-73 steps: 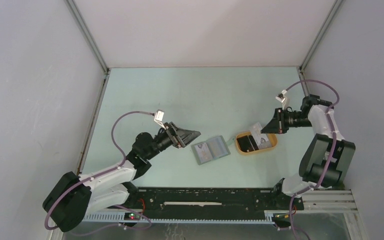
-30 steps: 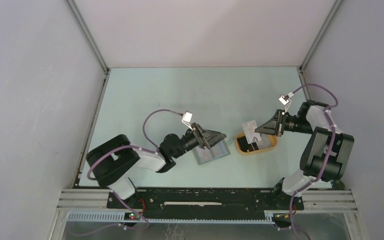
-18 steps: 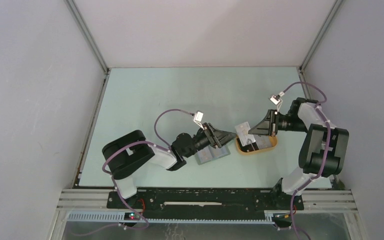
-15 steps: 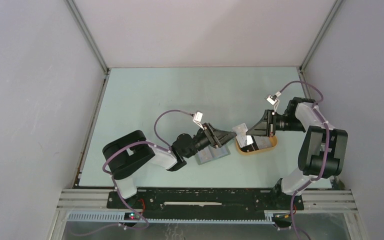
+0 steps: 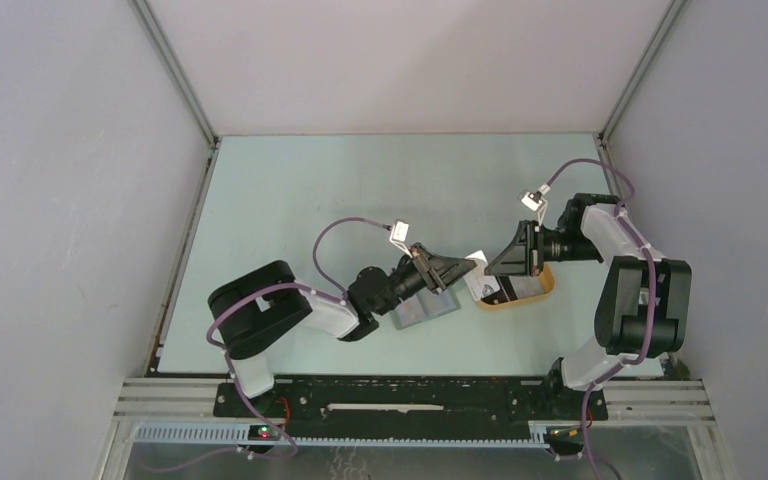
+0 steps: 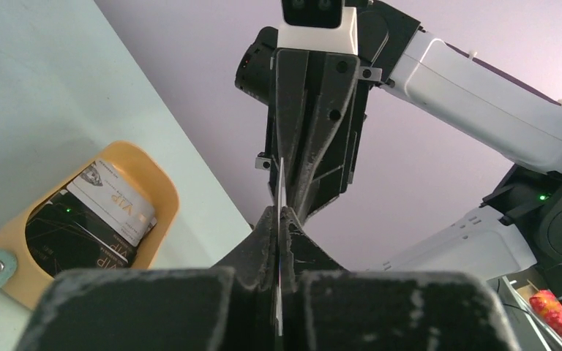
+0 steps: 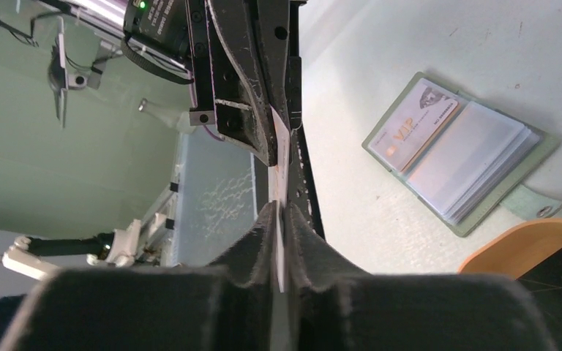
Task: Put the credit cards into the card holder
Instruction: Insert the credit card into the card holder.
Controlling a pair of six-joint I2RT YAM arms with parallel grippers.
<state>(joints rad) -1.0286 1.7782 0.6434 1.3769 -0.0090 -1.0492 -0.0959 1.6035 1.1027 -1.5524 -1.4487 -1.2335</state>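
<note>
Over bench (image 5: 360,190), R fingers (image 7: 252,248) are bringing a pale credit card (image 7: 279,153) from tray (image 6: 167,208) to L fingers (image 6: 256,248); both are pinching it now: handover by card holder (image 7: 454,157).

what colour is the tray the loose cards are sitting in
The tray is tan-yellow, clearest in the left wrist view.
</note>
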